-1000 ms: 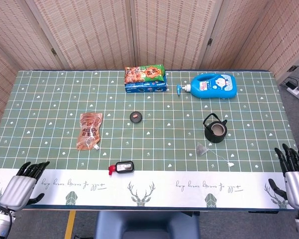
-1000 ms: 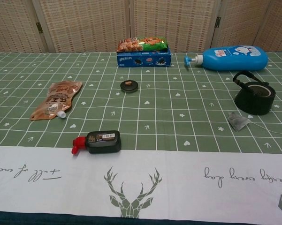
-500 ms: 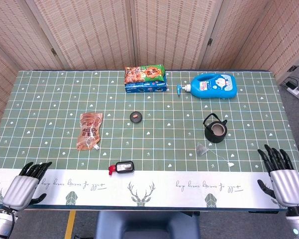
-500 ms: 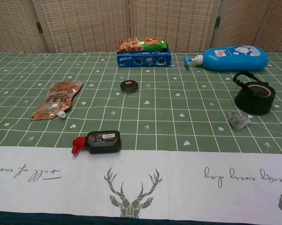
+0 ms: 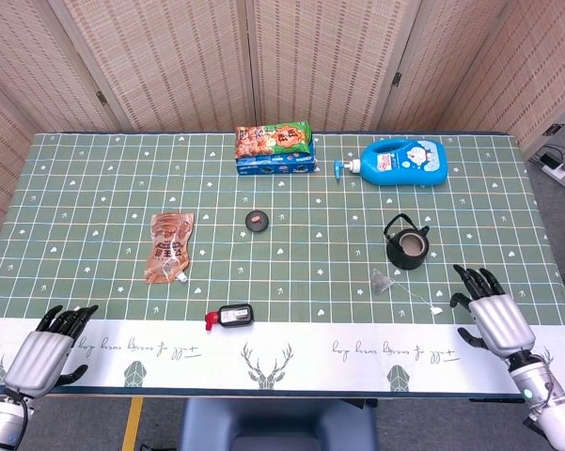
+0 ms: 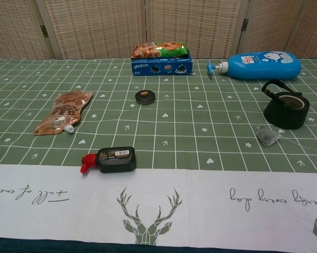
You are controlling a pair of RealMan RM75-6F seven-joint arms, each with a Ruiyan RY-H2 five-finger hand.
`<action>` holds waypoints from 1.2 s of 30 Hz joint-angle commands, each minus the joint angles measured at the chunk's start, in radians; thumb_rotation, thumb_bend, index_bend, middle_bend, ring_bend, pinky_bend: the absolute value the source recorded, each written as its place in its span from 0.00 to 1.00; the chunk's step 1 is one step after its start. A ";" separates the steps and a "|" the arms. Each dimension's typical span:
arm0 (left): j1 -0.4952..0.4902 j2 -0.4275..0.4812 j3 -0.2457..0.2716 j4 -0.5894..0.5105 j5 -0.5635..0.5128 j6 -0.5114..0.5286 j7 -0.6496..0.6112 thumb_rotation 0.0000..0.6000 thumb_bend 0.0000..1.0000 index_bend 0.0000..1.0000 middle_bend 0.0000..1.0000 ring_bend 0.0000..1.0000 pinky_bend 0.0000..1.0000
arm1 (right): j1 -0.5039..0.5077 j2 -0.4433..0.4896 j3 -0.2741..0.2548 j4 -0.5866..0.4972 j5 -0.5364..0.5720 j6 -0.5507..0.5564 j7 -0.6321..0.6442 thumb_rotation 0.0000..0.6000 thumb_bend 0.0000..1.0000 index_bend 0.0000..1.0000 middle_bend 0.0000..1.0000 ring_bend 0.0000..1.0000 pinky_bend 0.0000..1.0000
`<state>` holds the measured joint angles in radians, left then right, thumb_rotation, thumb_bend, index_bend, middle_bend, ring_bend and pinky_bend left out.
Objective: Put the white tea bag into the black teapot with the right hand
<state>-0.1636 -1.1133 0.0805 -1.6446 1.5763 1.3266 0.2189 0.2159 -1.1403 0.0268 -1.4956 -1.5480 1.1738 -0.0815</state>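
Your white tea bag (image 5: 383, 280) lies flat on the table (image 5: 94, 188), just in front of the open black teapot (image 5: 407, 243), its string trailing toward your right hand (image 5: 493, 315). That hand hovers near the string's tag, fingers spread, holding nothing. Nothing is grasped yet; the pick-up, carry and drop all remain.

1. Your right hand (image 5: 492, 317) hovers over the table's (image 5: 94, 169) near right edge.
2. The tea bag (image 5: 384, 280) lies left of it, near.
3. The teapot (image 5: 407, 244) stands beyond the tea bag, left-forward of your hand.
4. The pump bottle (image 5: 397, 162) lies farther behind.
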 commanded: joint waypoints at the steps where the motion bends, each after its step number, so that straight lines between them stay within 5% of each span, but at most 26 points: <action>1: 0.000 0.001 0.000 0.000 0.000 -0.001 -0.006 1.00 0.19 0.03 0.12 0.14 0.08 | 0.017 -0.025 0.004 0.031 0.035 -0.035 0.000 1.00 0.29 0.40 0.00 0.00 0.00; 36: 0.000 0.019 0.006 0.015 0.046 0.022 -0.076 1.00 0.19 0.01 0.12 0.15 0.06 | 0.134 -0.226 0.039 0.205 0.270 -0.227 -0.109 1.00 0.29 0.49 0.00 0.00 0.00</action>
<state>-0.1632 -1.0943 0.0866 -1.6299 1.6224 1.3491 0.1425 0.3479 -1.3650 0.0661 -1.2925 -1.2792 0.9480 -0.1914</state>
